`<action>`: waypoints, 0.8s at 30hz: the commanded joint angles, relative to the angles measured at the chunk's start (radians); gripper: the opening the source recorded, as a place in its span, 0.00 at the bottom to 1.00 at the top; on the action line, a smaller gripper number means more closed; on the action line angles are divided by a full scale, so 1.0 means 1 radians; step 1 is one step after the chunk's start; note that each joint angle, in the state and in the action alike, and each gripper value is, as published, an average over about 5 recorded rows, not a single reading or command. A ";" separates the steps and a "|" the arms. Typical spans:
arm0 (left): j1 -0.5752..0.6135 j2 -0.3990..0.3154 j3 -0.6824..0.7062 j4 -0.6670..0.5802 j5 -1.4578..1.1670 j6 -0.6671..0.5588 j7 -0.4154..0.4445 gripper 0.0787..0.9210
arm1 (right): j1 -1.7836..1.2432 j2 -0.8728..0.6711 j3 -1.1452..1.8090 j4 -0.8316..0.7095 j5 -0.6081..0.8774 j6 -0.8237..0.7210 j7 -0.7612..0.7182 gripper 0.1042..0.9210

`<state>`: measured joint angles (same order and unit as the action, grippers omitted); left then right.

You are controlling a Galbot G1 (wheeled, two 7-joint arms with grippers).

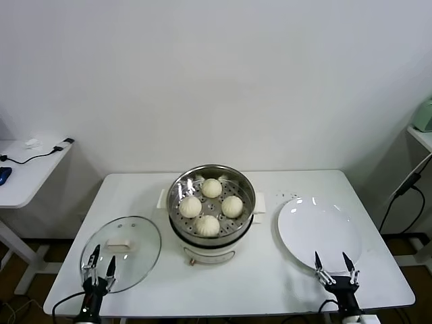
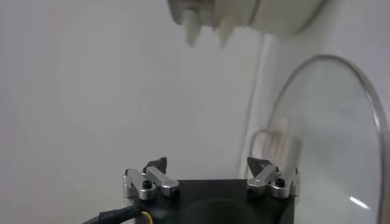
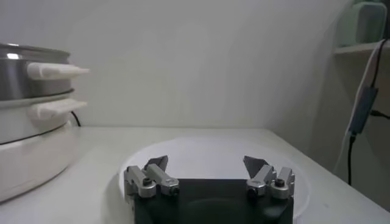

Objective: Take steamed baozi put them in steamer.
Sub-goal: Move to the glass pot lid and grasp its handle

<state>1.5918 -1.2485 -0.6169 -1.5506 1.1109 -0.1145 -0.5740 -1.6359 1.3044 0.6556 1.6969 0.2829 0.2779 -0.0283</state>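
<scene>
Four cream-white baozi (image 1: 211, 206) lie on the perforated tray inside the shiny steel steamer (image 1: 177, 191), which stands on its cream base at the table's middle. In the right wrist view the steamer (image 3: 27, 122) shows from the side. My left gripper (image 1: 99, 264) is open and empty at the front left, over the near edge of the glass lid. My right gripper (image 1: 335, 264) is open and empty at the front right, at the near edge of the white plate. In the wrist views both the left gripper (image 2: 209, 165) and the right gripper (image 3: 208, 164) have their fingers spread with nothing between them.
A round glass lid (image 1: 138, 253) lies on the table left of the steamer; it also shows in the left wrist view (image 2: 332, 140). A flat white plate (image 1: 317, 233) lies to the right, bare. A side desk (image 1: 27, 169) with cables stands at far left.
</scene>
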 commanded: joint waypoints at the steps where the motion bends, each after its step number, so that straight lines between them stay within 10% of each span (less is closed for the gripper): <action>1: -0.093 0.031 -0.006 0.113 0.154 0.029 0.023 0.88 | -0.039 0.022 0.011 -0.006 -0.014 0.024 -0.001 0.88; 24: -0.201 0.012 0.030 0.166 0.137 0.139 0.096 0.88 | -0.062 0.026 0.018 0.025 -0.009 0.037 -0.004 0.88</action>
<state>1.4226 -1.2362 -0.5929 -1.4250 1.2367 -0.0286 -0.4959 -1.6921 1.3275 0.6728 1.7187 0.2744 0.3106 -0.0312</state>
